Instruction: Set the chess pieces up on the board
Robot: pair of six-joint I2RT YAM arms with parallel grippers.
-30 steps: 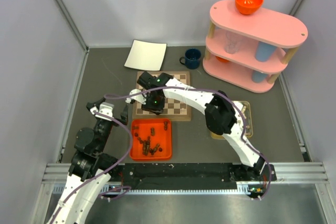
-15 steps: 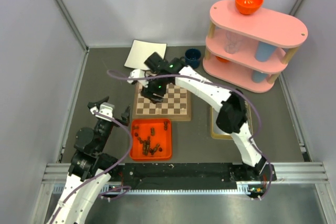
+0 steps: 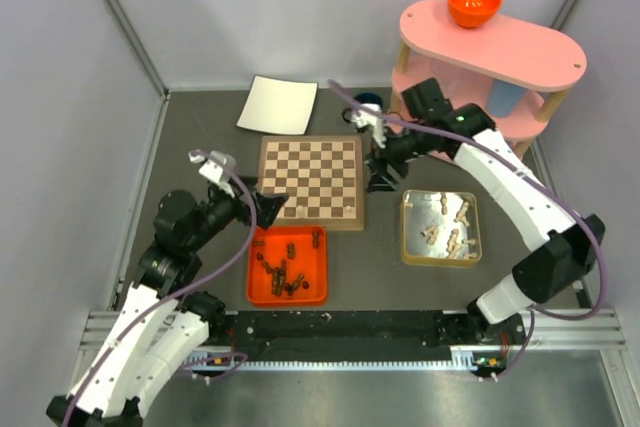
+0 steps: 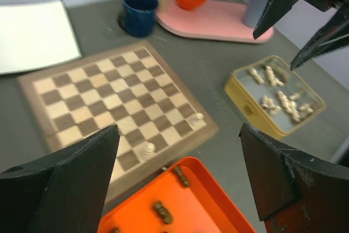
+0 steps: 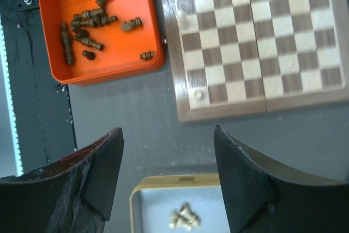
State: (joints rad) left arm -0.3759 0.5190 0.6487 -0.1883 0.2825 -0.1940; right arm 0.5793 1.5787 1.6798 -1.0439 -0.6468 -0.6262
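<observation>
The board [image 3: 310, 182] lies flat mid-table [image 3: 200, 147], a little toward the far edge, with two pale pieces [image 4: 148, 150] standing upright on its nearest row. The dark pieces [image 3: 285, 269] lie jumbled in an orange tray [image 3: 312, 289] just beside the board's near edge, and more pale pieces [image 3: 450, 227] lie in a tan tray [image 3: 404, 232] toward the right edge. The left fingers [image 4: 71, 178] stand wide apart and hold nothing above the board's near left corner, while the right fingers [image 5: 92, 173] hang apart, also unladen, beside its right edge.
</observation>
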